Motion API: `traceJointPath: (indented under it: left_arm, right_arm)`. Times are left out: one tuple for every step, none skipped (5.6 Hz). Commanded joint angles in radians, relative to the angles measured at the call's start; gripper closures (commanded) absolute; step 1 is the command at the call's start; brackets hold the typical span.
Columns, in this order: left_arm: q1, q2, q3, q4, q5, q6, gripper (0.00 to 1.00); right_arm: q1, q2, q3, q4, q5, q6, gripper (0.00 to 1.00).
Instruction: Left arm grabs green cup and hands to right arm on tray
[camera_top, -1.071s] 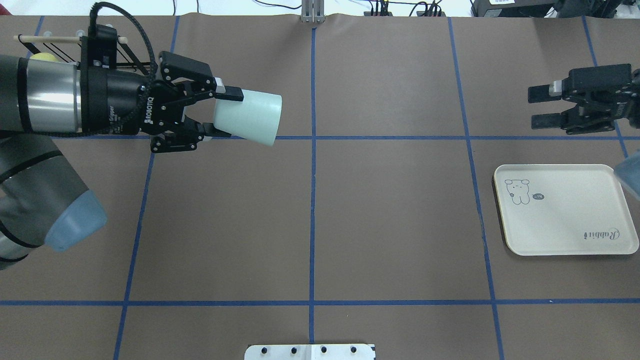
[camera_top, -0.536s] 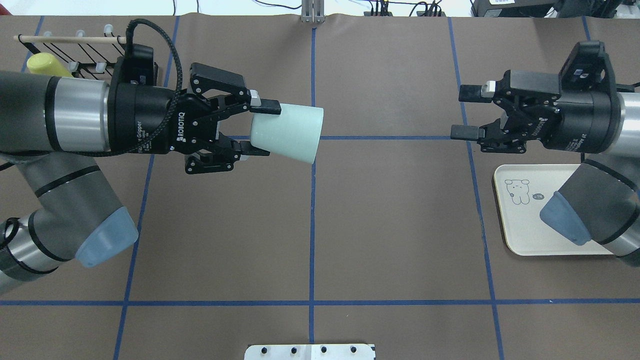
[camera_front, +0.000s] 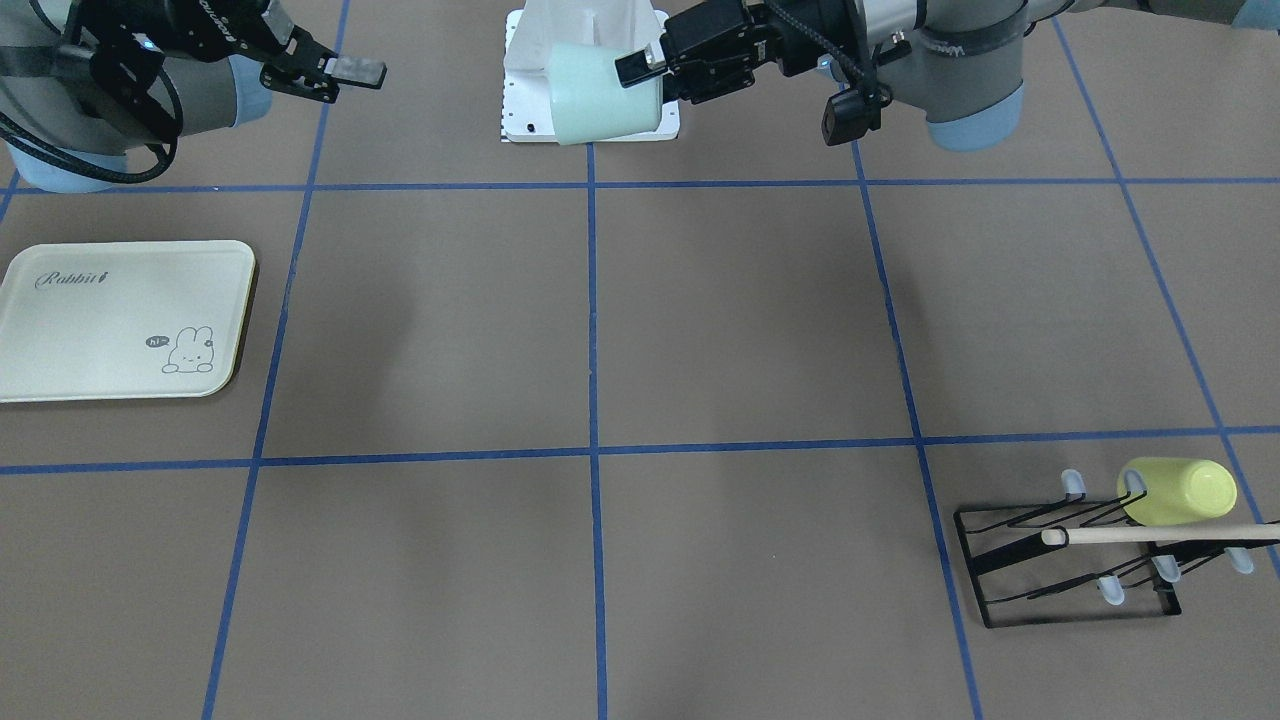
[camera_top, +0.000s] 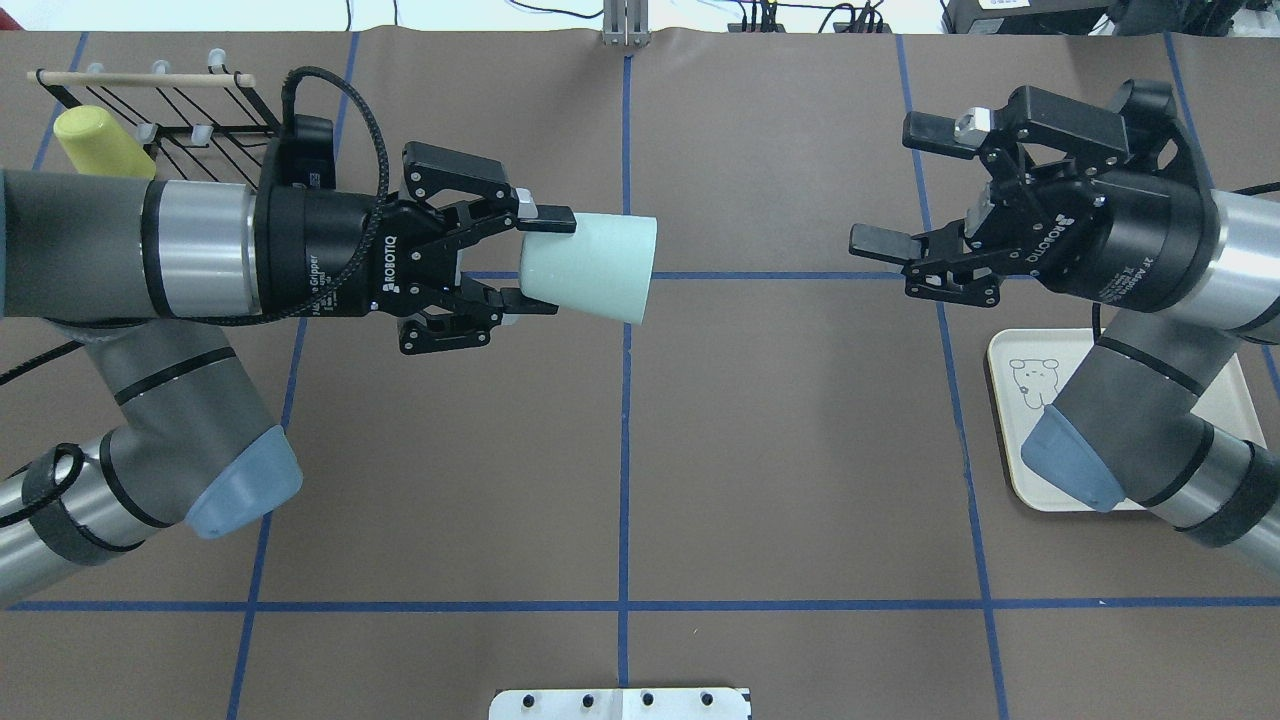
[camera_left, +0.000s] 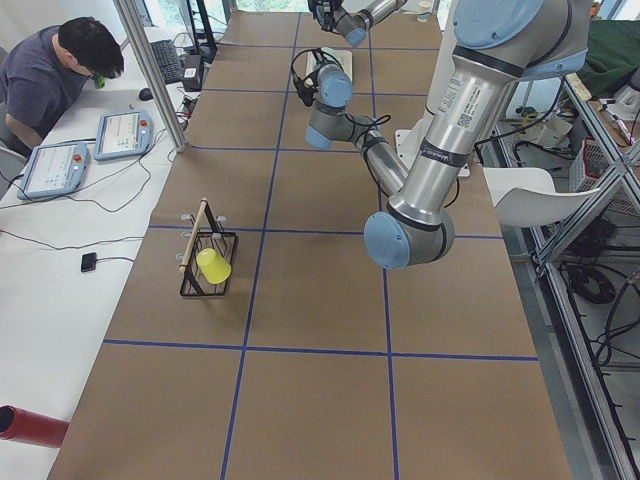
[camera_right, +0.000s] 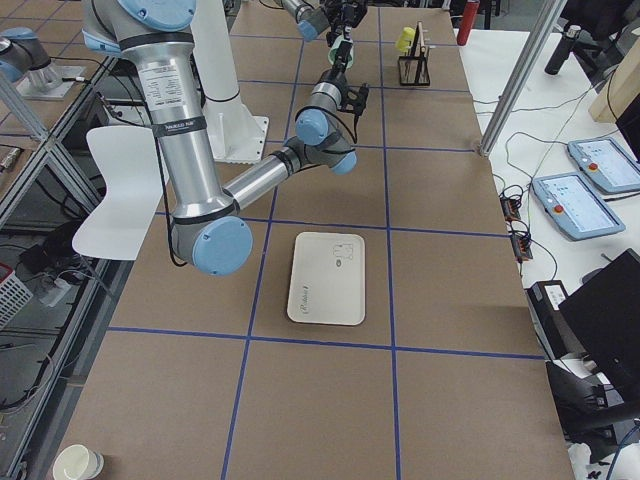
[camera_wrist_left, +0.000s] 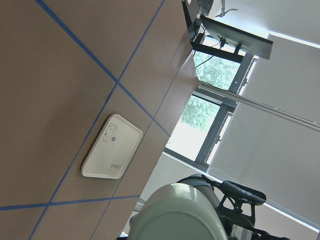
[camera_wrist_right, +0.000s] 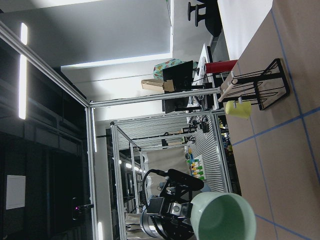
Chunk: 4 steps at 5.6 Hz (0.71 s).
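My left gripper (camera_top: 540, 262) is shut on the base end of the pale mint-green cup (camera_top: 590, 265), held sideways in the air near the table's centre line, mouth toward the right arm. The cup also shows in the front view (camera_front: 600, 95), beside the left gripper (camera_front: 650, 85). My right gripper (camera_top: 895, 185) is open and empty, facing the cup across a wide gap; its wrist view shows the cup's open mouth (camera_wrist_right: 222, 217). The cream tray (camera_top: 1015, 450) lies at the right, partly hidden by the right arm; it shows whole in the front view (camera_front: 100, 320).
A black wire rack (camera_top: 200, 110) at the far left holds a yellow-green cup (camera_top: 95, 140). A white mounting plate (camera_top: 620, 703) sits at the table's near edge. Blue tape lines cross the brown table. An operator sits at a side desk (camera_left: 50, 70).
My left arm has carried the cup rightward toward the centre line. My right arm has swung in from the right edge toward the centre, gripper open, and now covers part of the tray.
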Motion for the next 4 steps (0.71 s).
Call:
traceJointPath:
  left_arm:
    - [0.027,-0.03,0.001,0.002,0.003,-0.01,0.92]
    - [0.032,-0.038,0.004,0.002,0.004,-0.01,0.92]
    - [0.032,-0.051,0.011,0.003,0.004,-0.008,0.92]
    - [0.032,-0.051,0.011,0.005,0.004,-0.01,0.92]
  right_arm:
    - [-0.041,0.088,0.005,-0.186,-0.001,-0.009,0.01]
    - [-0.074,0.125,-0.001,-0.224,-0.004,-0.017,0.01]
    - [-0.105,0.126,-0.009,-0.232,0.004,-0.073,0.01]
    - [-0.117,0.124,-0.009,-0.238,0.007,-0.081,0.01]
